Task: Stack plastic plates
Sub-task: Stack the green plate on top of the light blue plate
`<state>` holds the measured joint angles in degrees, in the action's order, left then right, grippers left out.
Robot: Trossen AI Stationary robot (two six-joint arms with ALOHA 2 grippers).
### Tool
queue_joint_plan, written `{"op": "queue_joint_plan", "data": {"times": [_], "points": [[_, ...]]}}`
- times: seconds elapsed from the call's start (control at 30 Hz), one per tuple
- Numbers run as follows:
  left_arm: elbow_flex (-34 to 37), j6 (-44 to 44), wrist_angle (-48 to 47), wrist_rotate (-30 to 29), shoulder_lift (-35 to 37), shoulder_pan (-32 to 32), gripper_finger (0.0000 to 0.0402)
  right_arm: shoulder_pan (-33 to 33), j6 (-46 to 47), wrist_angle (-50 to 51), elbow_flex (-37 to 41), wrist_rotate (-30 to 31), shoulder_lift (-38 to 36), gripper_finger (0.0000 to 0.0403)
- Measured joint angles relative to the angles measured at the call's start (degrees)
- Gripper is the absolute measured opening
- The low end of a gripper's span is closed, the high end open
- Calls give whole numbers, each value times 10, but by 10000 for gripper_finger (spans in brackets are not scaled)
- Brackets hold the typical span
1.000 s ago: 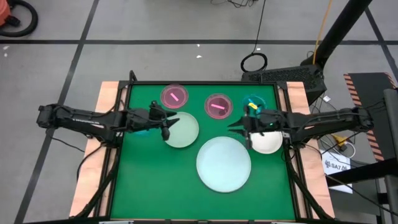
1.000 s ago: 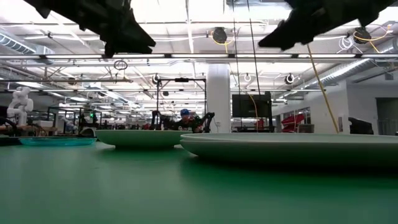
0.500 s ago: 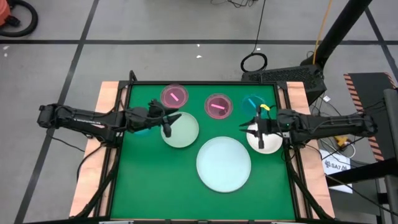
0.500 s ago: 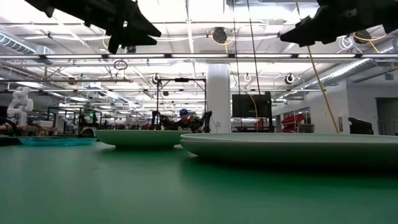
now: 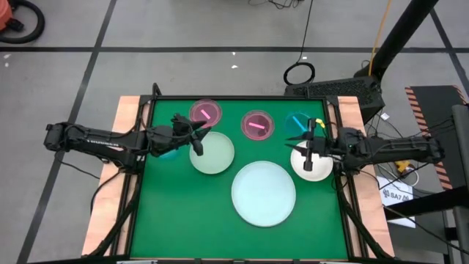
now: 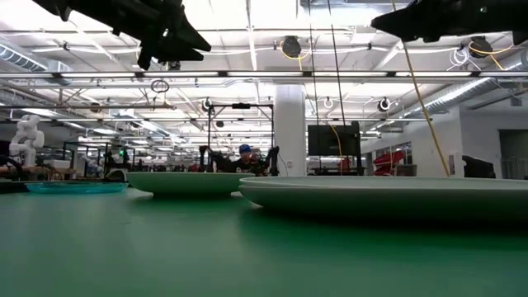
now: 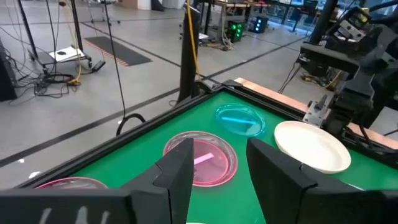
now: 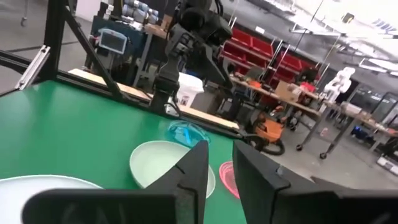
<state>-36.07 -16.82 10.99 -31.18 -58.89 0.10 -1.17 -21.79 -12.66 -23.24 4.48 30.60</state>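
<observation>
We hold left pincer [image 5: 196, 137] released over pale green plate [image 5: 213, 152] | right pincer [image 5: 311, 139] released over white plate [image 5: 311, 164]

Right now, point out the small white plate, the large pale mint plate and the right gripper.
small white plate [image 5: 313, 169], high view, bare lower part.
large pale mint plate [image 5: 264, 193], high view, centre.
right gripper [image 5: 308, 141], high view, between fingertips.

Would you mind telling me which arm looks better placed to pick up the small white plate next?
Probably the right: the right gripper hangs over the small white plate, fingers open, while the left gripper is across the table by the pale green plate.
</observation>
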Motion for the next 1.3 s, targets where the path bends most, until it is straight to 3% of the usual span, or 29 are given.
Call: {"op": "queue_joint_plan", "data": {"times": [0.3, 0.63, 0.9, 1.13, 1.3], "points": [[0, -46, -66, 0, 0, 0, 154, 0, 10, 56, 0, 0, -66, 70], [0, -70, -160, 0, 0, 0, 154, 0, 37, 74, 0, 0, -60, 70], [0, -77, -247, 1, 0, 0, 154, 0, 75, -28, 76, 1, -60, 70], [0, -94, -323, 3, 0, 1, 154, 0, 103, -66, 89, 121, -65, 70], [0, -82, -334, 72, 0, 32, 154, 0, 118, -67, 89, 138, -55, 70]]}}
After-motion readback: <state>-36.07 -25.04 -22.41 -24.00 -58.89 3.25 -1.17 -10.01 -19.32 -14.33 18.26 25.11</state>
